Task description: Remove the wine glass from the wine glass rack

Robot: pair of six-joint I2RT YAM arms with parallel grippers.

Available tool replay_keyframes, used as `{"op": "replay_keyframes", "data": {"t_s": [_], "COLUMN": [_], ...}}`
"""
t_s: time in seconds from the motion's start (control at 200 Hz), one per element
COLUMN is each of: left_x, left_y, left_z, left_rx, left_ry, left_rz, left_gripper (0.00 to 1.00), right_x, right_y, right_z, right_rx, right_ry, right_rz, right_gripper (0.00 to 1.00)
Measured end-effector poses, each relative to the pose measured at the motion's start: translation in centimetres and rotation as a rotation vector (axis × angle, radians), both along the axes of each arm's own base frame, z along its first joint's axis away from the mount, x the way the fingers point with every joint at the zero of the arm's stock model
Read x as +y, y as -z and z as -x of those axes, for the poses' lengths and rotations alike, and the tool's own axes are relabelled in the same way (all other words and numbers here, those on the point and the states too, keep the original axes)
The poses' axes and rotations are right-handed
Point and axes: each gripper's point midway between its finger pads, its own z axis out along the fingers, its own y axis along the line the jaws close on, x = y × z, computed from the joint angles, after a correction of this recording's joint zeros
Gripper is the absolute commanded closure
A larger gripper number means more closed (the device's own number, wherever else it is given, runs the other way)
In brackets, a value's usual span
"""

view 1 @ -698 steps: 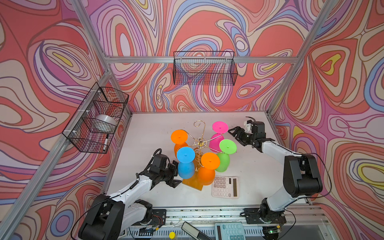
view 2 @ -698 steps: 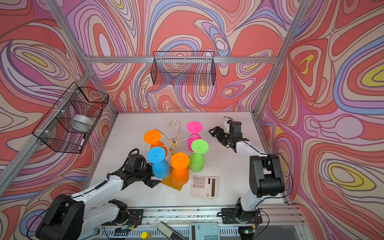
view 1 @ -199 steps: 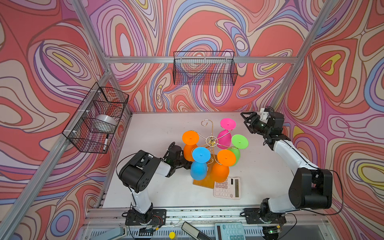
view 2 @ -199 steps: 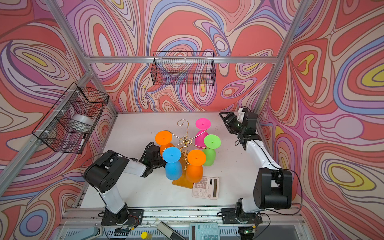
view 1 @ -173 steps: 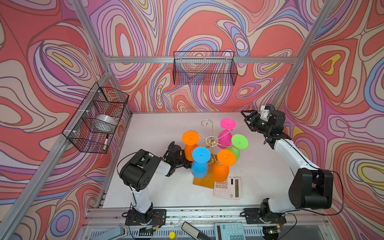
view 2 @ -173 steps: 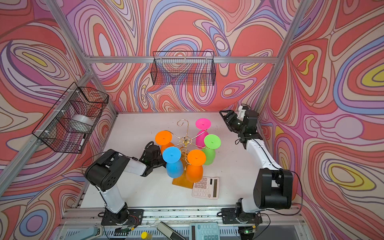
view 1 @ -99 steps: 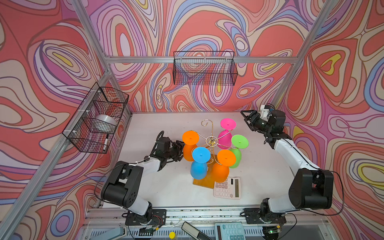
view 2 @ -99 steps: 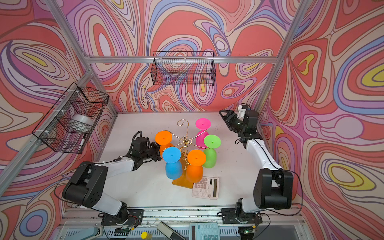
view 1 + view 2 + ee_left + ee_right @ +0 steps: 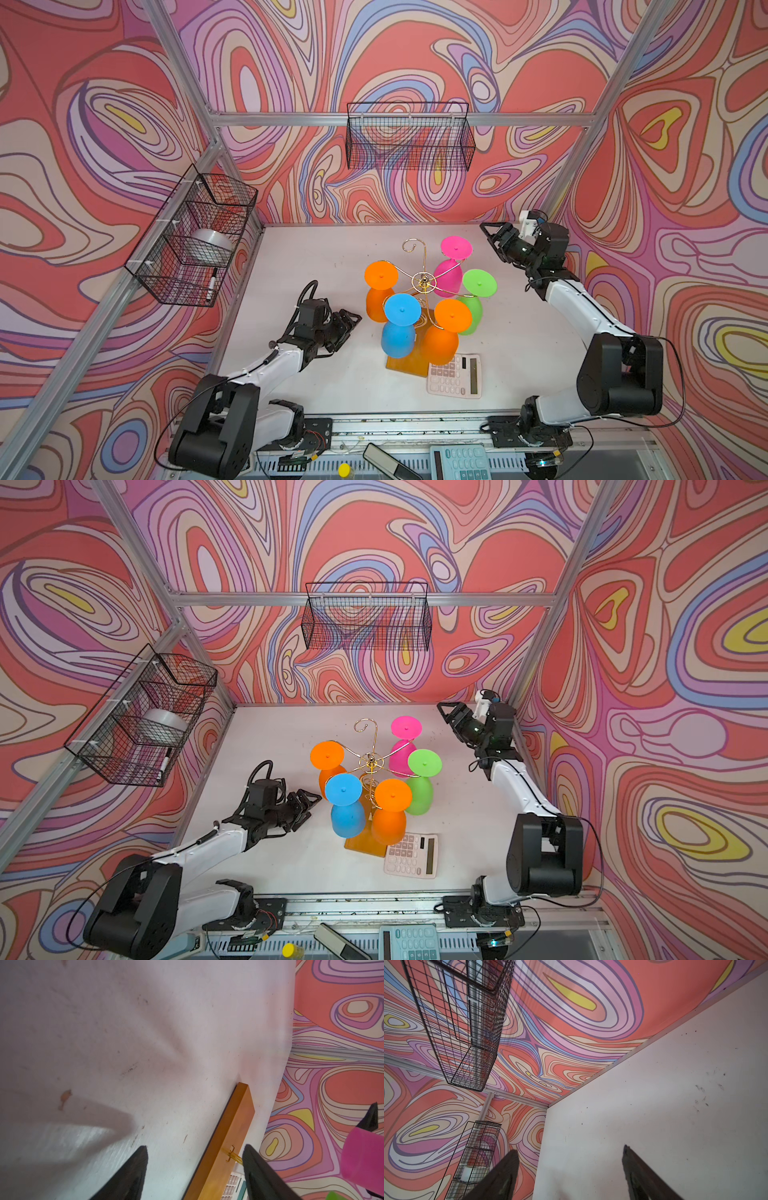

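Left claw (image 9: 349, 326), jaws spread and empty, sits low, left of centre. Blue wine glass (image 9: 398, 334) hangs foot-up on the wine glass rack (image 9: 423, 281), mid-frame. Recommended: grip the bowl squarely, lift slightly, slide outward along the arm. Right claw (image 9: 492, 241), upper right, jaws spread, holds nothing.

1. Wine glass rack (image 9: 369, 763) is loaded: five bright wine glasses (image 9: 348, 818) hang upside down.
2. Left gripper (image 9: 308, 806) sits just left of the rack, jaws apart, empty.
3. Right gripper (image 9: 448, 717) is well off behind the rack's right, jaws apart.
4. Calculator (image 9: 411, 856) lies just front-right of the rack.
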Motion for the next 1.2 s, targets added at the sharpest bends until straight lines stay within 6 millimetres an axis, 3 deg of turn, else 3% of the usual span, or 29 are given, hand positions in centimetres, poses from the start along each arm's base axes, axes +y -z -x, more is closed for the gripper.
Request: {"op": "replay_keyframes", "data": {"t_s": [0.095, 0.19, 0.431, 0.696, 0.841, 1.017, 1.202], "left_x": [0.4, 0.5, -3.0, -4.0, -5.3, -6.4, -7.7], "left_y": [-1.2, -1.2, -0.4, 0.4, 1.2, 3.7, 4.1], "left_z": [0.3, 1.3, 4.6, 7.5, 9.1, 10.9, 11.0], "left_rx": [-0.087, -0.133, -0.237, -0.351, -0.399, -0.387, -0.436], "left_ry": [0.025, 0.066, 0.321, 0.478, 0.594, 0.757, 0.82], "left_rz": [-0.043, -0.105, -0.295, -0.443, -0.518, -0.639, -0.698], "left_gripper": [0.24, 0.22, 0.21, 0.22, 0.21, 0.2, 0.18], "right_x": [0.0, 0.0, 0.0, 0.0, 0.0, -0.1, -0.1], "right_y": [0.6, 1.3, 1.2, 1.3, 1.8, 1.6, 1.0], "right_z": [-0.2, -0.3, -0.5, -1.1, -1.5, -1.7, -1.8], "right_rx": [-0.006, -0.012, -0.064, -0.096, -0.101, -0.119, -0.154], "right_ry": [0.001, 0.001, -0.012, -0.015, -0.015, -0.015, -0.014], "right_rz": [0.0, -0.003, 0.035, 0.055, 0.055, 0.057, 0.062], "right_gripper": [0.18, 0.18, 0.18, 0.18, 0.18, 0.16, 0.16]}}
